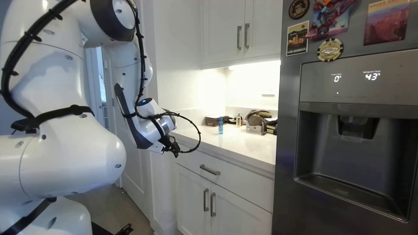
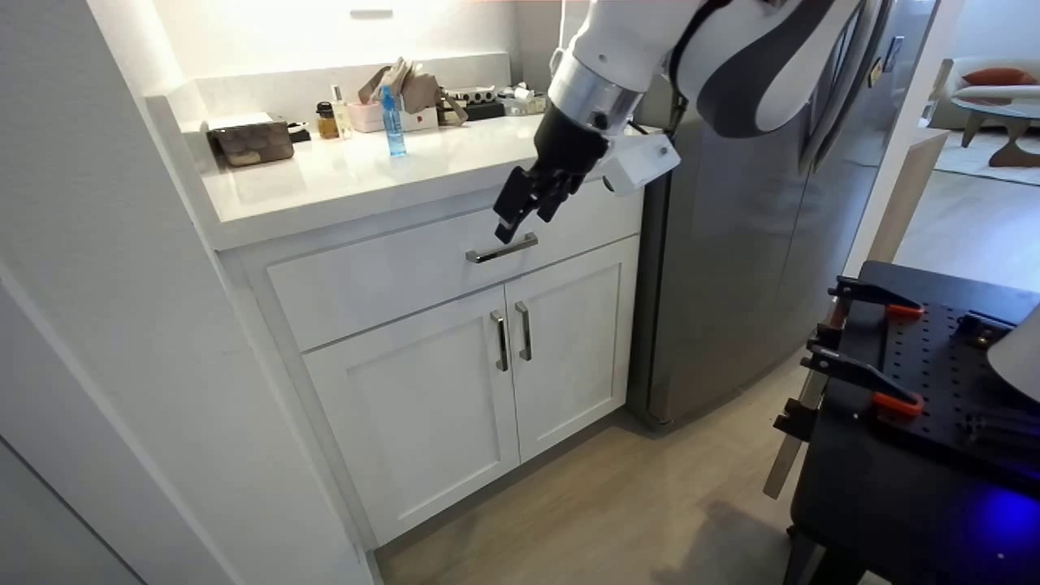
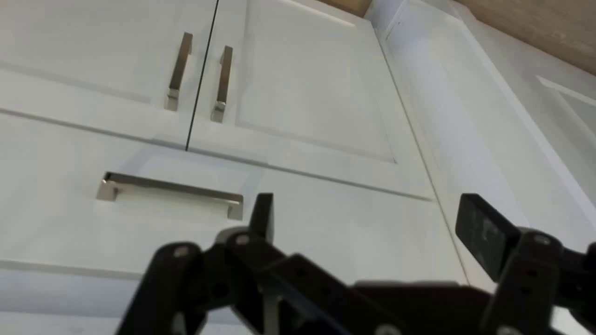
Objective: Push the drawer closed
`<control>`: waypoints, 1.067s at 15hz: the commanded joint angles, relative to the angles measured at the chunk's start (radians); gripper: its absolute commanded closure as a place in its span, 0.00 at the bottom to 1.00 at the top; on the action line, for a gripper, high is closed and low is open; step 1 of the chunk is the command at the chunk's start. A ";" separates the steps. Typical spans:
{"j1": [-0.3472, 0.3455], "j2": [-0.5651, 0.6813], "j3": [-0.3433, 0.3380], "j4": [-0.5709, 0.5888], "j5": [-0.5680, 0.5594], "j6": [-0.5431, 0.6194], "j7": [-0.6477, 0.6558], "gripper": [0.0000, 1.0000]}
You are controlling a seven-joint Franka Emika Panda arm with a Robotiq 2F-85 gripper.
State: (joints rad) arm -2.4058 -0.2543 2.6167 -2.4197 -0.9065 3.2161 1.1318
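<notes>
The white drawer sits flush in the cabinet under the countertop; its flat front shows in both exterior views [image 1: 245, 186] [image 2: 374, 272] and in the wrist view [image 3: 344, 228]. Its slim horizontal metal handle [image 1: 210, 170] [image 2: 502, 249] [image 3: 172, 190] is at mid-front. The inside is hidden. My gripper [image 1: 176, 152] [image 2: 525, 225] [image 3: 368, 223] is in front of the drawer near handle height. In the wrist view its two black fingers are wide apart with nothing between them, and the handle lies to the left of the left finger. I see no clear contact with the drawer.
Two cabinet doors with vertical handles [image 2: 406, 422] are below the drawer. The countertop [image 2: 325, 191] above holds a blue bottle [image 2: 393, 122], a brown pouch [image 2: 253, 144] and other clutter. A steel fridge [image 2: 723, 268] stands beside the cabinet. A black table [image 2: 886, 487] with clamps stands opposite.
</notes>
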 commanded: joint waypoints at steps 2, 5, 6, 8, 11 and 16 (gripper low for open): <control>0.072 0.305 0.000 -0.194 0.251 -0.239 -0.207 0.00; 0.152 0.454 -0.051 -0.140 0.367 -0.453 -0.320 0.00; 0.156 0.502 -0.040 -0.117 0.379 -0.531 -0.329 0.00; 0.166 0.596 -0.023 -0.061 0.391 -0.687 -0.339 0.00; 0.299 0.705 -0.123 0.004 0.297 -0.851 -0.252 0.00; 0.351 0.727 -0.177 0.005 0.275 -0.850 -0.253 0.00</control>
State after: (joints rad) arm -2.1174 0.4528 2.4944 -2.4202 -0.5906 2.3849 0.8507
